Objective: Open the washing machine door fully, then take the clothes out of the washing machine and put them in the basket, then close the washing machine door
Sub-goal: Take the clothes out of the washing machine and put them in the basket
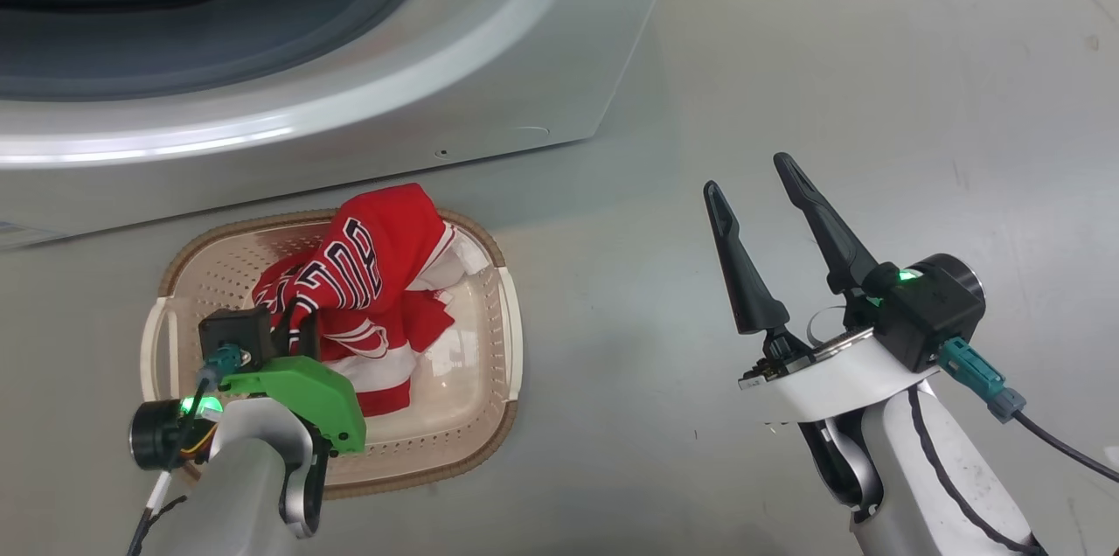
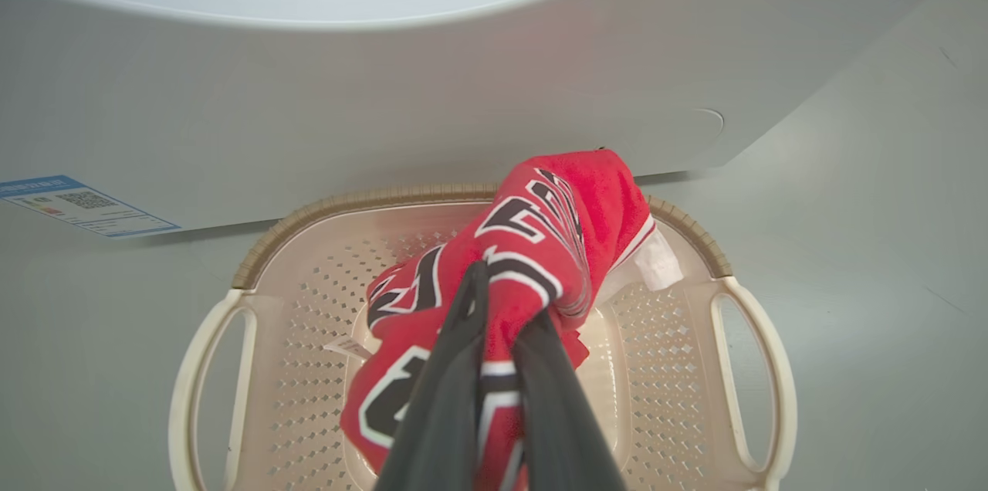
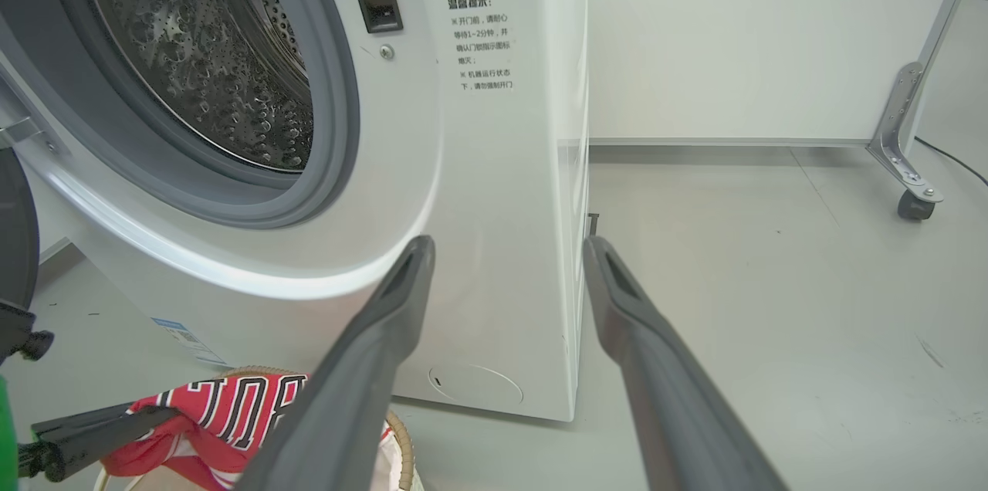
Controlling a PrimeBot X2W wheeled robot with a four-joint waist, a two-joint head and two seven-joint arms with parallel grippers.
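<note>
Red jersey [image 1: 367,276] pinched by the left gripper [image 2: 505,306] over the cream basket [image 1: 476,364].
The jersey, with white-and-dark block lettering, sits bunched in the perforated basket and reaches up to its far brown rim. The left gripper's two dark fingers are pressed together on a fold of it. The basket stands on the grey floor [image 1: 830,58] just beside the white washing machine [image 1: 350,101], whose steel drum [image 3: 208,51] is uncovered. The right gripper [image 1: 747,176] hovers well apart, fingers spread wide and holding nothing.
</note>
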